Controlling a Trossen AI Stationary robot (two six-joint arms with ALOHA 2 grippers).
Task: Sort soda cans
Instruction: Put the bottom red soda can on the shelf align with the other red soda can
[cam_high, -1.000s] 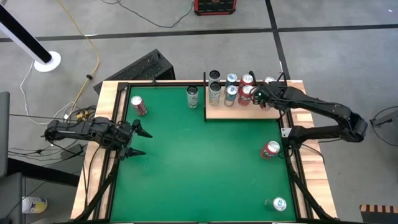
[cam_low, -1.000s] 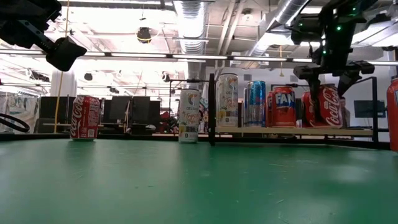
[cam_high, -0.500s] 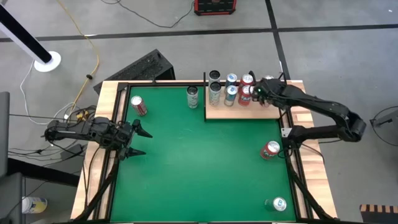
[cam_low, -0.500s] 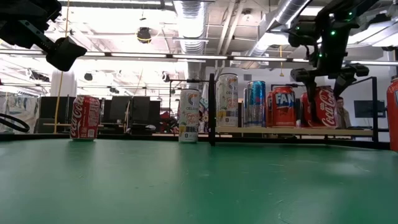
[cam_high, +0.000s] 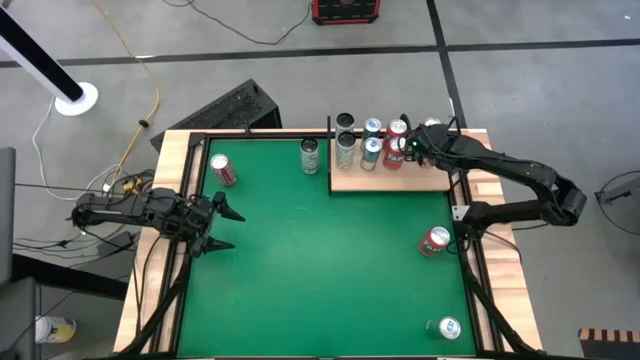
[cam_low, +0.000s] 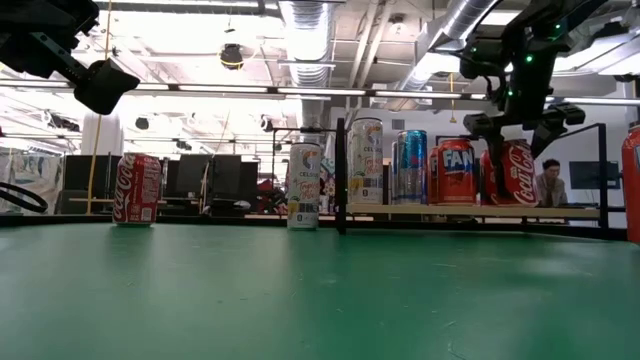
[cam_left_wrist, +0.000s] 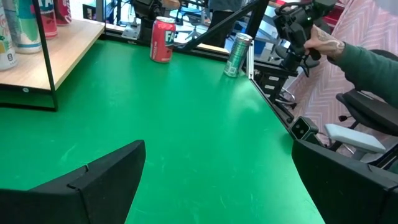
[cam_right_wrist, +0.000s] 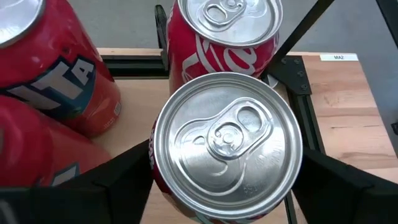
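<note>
From where I stand, the right gripper (cam_high: 412, 150) hangs over the wooden shelf (cam_high: 420, 180) at the far right of the green table (cam_high: 320, 250), directly above a red Coca-Cola can (cam_right_wrist: 227, 143) standing there. Its fingers (cam_right_wrist: 118, 174) are spread to either side of the can's silver top, not pressed against it, so the can stands free. In the low view that gripper (cam_low: 518, 122) sits at the top of the same Coke can (cam_low: 516, 172), its jaws apart.

Just beside it on the shelf stand a Fanta can (cam_low: 456, 172), a blue-and-silver can (cam_low: 410, 166) and a tall pale can (cam_low: 365, 160); from above the row reads as dark, silver and red tops packed close together (cam_high: 371, 141).

Off the shelf, a pale can (cam_high: 309, 155) stands upright on the green just left of the shelf's black edge post, and a red Coca-Cola can (cam_high: 222, 169) stands near the far left corner. A red can (cam_high: 434, 240) stands by the right edge, and a silver-green can (cam_high: 447, 328) stands near the near right corner.

The left gripper (cam_high: 222, 227) waits at the left edge of the table, fingers wide apart, holding nothing. Beyond the table a person's sleeve (cam_left_wrist: 373, 68) shows.
</note>
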